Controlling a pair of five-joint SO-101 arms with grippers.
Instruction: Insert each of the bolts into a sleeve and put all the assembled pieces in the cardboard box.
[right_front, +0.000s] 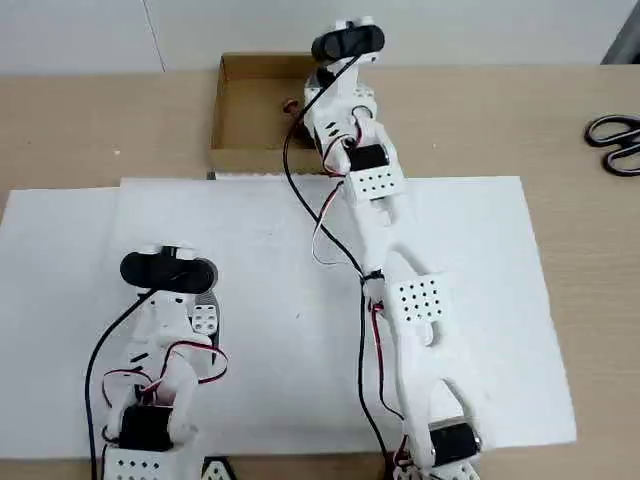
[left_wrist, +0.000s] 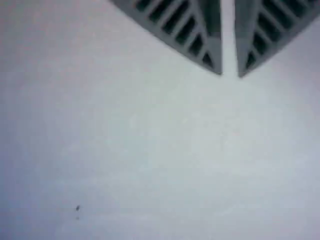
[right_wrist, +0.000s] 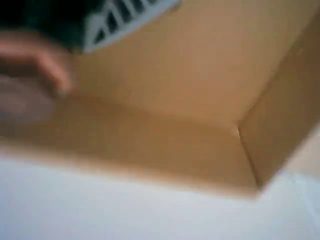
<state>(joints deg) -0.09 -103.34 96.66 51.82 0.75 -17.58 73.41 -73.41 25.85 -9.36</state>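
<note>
The cardboard box (right_front: 250, 110) stands open at the table's far edge. My right gripper (right_front: 318, 95) hangs over the box's right part, and its wrist view looks down onto the box's brown floor and corner (right_wrist: 235, 130). A small reddish piece (right_front: 290, 103) shows just beside this gripper inside the box; the right wrist view has it as a blurred pinkish shape (right_wrist: 35, 70), and whether it is held is unclear. My left gripper (right_front: 205, 320) is low over the white paper near the front left, shut with nothing in it (left_wrist: 230, 75).
A large white paper sheet (right_front: 300, 260) covers the table's middle, its far edge touching the box. Black scissors (right_front: 615, 143) lie at the table's right edge. The right arm stretches across the paper's right half.
</note>
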